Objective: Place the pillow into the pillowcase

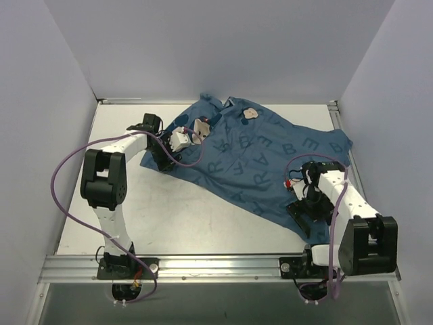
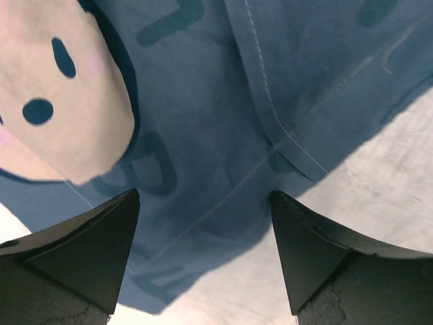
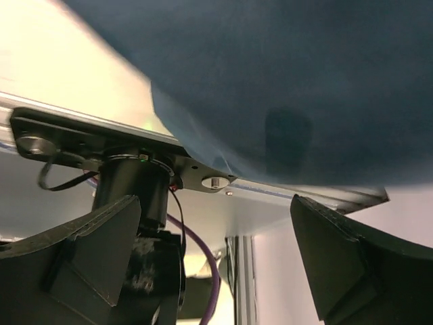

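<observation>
Pillowcase (image 1: 257,162) on tabletop (image 1: 189,223), L fingers (image 2: 203,196) spread over its 9 o'clock edge, R fingers (image 3: 215,200) spread at 5 o'clock corner

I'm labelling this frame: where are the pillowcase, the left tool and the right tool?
pillowcase (image 1: 260,152): top external view, middle of the lettered blue cloth.
left tool (image 2: 204,196): left wrist view, midway between its fingertips.
right tool (image 3: 216,201): right wrist view, midway between its fingertips.

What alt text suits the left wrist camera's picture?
A blue cloth pillowcase printed with darker letters and a cream cartoon face fills the view, on a white table. The left arm's two dark fingers stand apart over it.
</observation>
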Controlling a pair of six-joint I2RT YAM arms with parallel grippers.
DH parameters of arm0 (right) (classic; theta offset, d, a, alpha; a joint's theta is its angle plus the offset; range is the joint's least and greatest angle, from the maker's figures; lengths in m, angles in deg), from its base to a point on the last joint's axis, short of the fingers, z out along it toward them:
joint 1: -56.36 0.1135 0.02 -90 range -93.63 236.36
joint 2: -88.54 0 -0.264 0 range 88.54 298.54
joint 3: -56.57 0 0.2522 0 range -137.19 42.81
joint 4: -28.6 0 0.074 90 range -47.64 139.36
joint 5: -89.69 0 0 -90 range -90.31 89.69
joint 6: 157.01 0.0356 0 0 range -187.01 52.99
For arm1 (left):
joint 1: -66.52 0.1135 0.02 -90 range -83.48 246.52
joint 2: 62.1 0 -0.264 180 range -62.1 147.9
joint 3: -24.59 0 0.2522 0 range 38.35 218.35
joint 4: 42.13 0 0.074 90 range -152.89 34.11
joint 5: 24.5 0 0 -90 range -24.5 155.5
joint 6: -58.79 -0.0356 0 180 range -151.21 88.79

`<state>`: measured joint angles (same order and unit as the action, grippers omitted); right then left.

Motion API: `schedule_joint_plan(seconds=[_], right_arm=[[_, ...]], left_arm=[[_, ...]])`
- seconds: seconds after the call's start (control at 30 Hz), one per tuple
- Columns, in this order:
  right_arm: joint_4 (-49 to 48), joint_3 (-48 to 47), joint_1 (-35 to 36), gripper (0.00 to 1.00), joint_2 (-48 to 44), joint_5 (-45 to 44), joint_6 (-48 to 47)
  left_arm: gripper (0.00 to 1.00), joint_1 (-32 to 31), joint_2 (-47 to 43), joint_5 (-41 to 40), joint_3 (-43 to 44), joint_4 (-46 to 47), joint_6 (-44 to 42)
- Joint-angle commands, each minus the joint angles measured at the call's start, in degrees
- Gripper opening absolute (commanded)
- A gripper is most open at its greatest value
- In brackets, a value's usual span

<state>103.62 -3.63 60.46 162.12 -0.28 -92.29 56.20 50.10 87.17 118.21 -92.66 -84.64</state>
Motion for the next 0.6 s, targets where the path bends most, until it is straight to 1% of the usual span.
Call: schedule_joint_plan(seconds=[0.0, 0.07, 0.1, 0.13, 0.17, 0.2, 0.23, 0.27, 0.3, 0.33, 0.37, 0.4, 0.43, 0.47, 0.5, 0.53, 0.57], right_arm=[[-5.84, 3.19, -1.37, 1.0, 3.84, -4.6, 1.37], [-10.34, 3.8, -2.77, 0.96, 8.39, -6.52, 1.81], [-14.37, 4.16, -3.21, 0.95, 9.73, -6.71, 1.72], [-15.71, 4.16, -3.92, 0.9, 11.31, -6.8, 1.37], [-17.12, 3.9, -3.92, 0.85, 13.84, -6.8, 1.28], [-19.05, 2.85, -5.84, 0.78, 14.91, -6.54, 1.11], [-19.59, 1.88, -6.9, 0.58, 15.71, -6.28, 1.19], [-19.68, 0.57, -8.74, 0.43, 16.41, -5.4, 1.63], [-18.29, -1.53, -9.8, 0.26, 16.24, -3.39, 2.16], [-17.06, -5.73, -10.59, 0.0, 15.98, -2.42, 2.25], [-14.43, -8.64, -12.17, 0.0, 14.76, -1.54, 2.25], [-13.02, -11.37, -12.97, 0.0, 13.97, -0.48, 1.55], [-12.05, -17.75, -13.85, 0.0, 13.26, 1.79, 1.29], [-10.21, -20.77, -15.68, 0.0, 11.95, 2.86, 0.85], [-9.75, -23.76, -16.48, 0.0, 11.59, 3.65, 0.5], [-9.05, -27.53, -17.1, 0.0, 11.5, 4.35, -0.12], [-8.18, -34.27, -17.72, 0.0, 12.02, 5.14, -0.64]], left_arm=[[0.87, 0.13, 3.54, 2.76, 3.03, 1.79, -6.07], [0.83, 0.13, 4.69, 2.06, 2.42, 1.71, -7.21], [0.79, 0.05, 4.87, 1.62, 1.28, 1.71, -8.35], [0.64, 0.22, 4.87, 1.1, 0.57, 1.36, -8.53], [0.54, 0.31, 4.69, 0.92, -0.04, 0.92, -8.79], [0.44, 0.39, 4.26, 0.83, -1.79, 0.65, -9.15], [0.33, 0.92, 2.95, 0.74, -2.68, 0.04, -9.06], [0.19, 1.36, 2.06, 1.0, -3.38, -0.4, -8.71], [0.1, 1.8, 1.01, 1.79, -4.17, -1.1, -7.49], [0.03, 3.11, -1.7, 3.1, -4.18, -3.28, -6.87], [0.0, 3.9, -3.29, 5.64, -4.01, -3.91, -3.99], [0.0, 4.52, -4.79, 6.71, -3.66, -4.27, -2.14], [0.0, 5.4, -7.67, 7.67, -1.83, -4.97, -0.2], [0.0, 6.8, -8.74, 9.86, -0.5, -5.32, 4.08], [0.0, 7.59, -9.8, 10.75, 0.99, -5.5, 6.47], [0.0, 8.21, -11.2, 11.72, 3.09, -5.5, 8.84], [0.0, 8.65, -11.65, 12.51, 6.94, -5.5, 11.22]])
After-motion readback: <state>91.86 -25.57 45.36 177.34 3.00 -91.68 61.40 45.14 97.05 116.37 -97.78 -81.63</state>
